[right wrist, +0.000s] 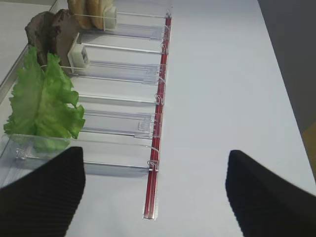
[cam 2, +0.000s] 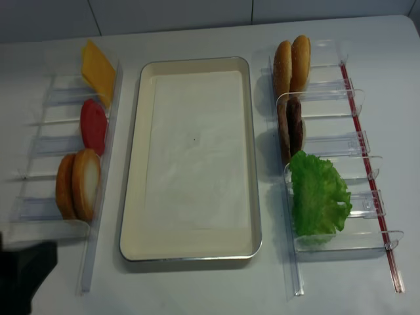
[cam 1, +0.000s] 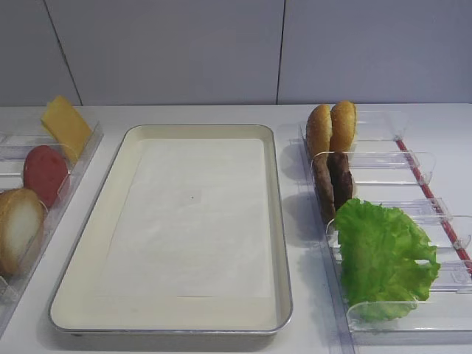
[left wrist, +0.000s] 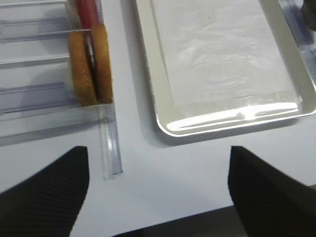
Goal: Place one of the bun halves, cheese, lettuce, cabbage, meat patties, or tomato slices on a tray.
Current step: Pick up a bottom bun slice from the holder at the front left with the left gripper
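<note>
With both sets of jaws spread and empty, the nearest bun halves (left wrist: 90, 66) stand on edge in the left rack (left wrist: 109, 148) beside the tray (left wrist: 163, 118), likely light and squashy, best pinched gently across the crusts.

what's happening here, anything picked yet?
Nothing picked yet. The tray holds only its paper liner. Bun halves, tomato slice and cheese stand in the left rack; more buns, meat patties and lettuce in the right. Both hands are open and empty: the left hand near the left buns, the right hand by the lettuce.
</note>
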Robot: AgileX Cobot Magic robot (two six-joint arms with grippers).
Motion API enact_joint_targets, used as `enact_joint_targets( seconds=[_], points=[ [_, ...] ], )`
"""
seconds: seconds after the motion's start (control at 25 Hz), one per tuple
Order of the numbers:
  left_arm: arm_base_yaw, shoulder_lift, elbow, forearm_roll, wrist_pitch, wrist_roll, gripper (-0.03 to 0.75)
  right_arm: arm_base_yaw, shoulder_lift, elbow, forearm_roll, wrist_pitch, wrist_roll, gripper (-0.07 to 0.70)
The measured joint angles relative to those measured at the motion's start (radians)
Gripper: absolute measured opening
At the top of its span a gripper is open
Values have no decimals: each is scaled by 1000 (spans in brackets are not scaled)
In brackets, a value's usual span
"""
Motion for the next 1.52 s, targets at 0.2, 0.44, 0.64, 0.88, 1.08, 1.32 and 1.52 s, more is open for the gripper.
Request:
enact_joint_targets(
  seconds=[0.2, 0.44, 0.64, 0.88, 1.08, 1.32, 1.52],
  points=[
    [0, 202, -45, -19, -8, 35, 538, 0, 0, 0, 0, 0, 0, 596],
    [0, 339, -49, 7, -12, 50, 535, 0, 0, 0, 0, 0, 0, 596],
    [0, 451, -72, 7, -18, 71, 522, 0, 0, 0, 0, 0, 0, 596],
    [0, 563, -114, 7, -76, 79, 491, 0, 0, 0, 0, 0, -7, 596],
    [0, 654, -118, 7, -112, 83, 489, 0, 0, 0, 0, 0, -7, 596],
    [0, 704, -118, 28, -184, 86, 488, 0, 0, 0, 0, 0, -7, 596],
    [0, 722, -118, 53, -191, 87, 488, 0, 0, 0, 0, 0, -7, 596]
  ],
)
